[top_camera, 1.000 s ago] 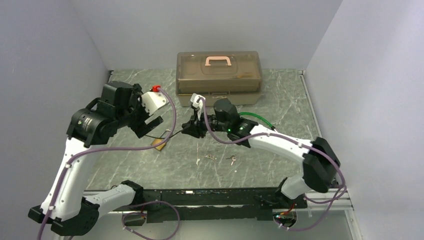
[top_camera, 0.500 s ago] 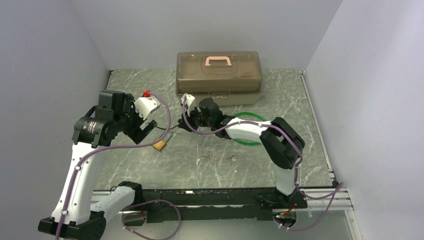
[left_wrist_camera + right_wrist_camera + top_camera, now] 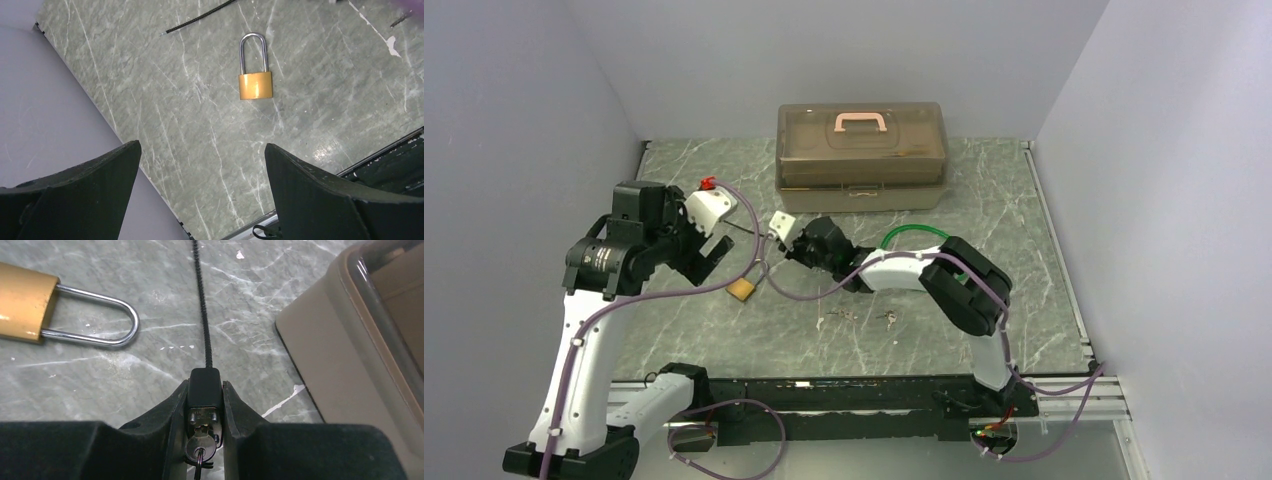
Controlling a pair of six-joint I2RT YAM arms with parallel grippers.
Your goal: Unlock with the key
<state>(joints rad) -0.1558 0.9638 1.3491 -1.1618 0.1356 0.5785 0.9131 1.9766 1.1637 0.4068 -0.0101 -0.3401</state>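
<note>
My right gripper (image 3: 205,383) is shut on a small black lock body (image 3: 204,387). A silver key (image 3: 201,449) sits in that lock's near end, between the fingers. A thin black cable (image 3: 201,305) runs left from the lock across the table. A brass padlock (image 3: 20,302) with a closed steel shackle lies flat to the left of it. Seen from above, the right gripper (image 3: 792,247) is just right of the padlock (image 3: 742,289). My left gripper (image 3: 709,250) hovers open above the padlock (image 3: 255,85), nothing between its fingers (image 3: 100,175).
A tan toolbox (image 3: 861,150) with a pink handle stands at the back, its corner (image 3: 350,340) close to the right gripper. A green cable loop (image 3: 914,232) lies behind the right forearm. Two loose keys (image 3: 844,315) (image 3: 886,319) lie near the front. The left wall is close.
The right gripper has moved down with the black lock, ending beside the padlock, its elbow folding in. The left gripper has shifted slightly left and back, still open.
</note>
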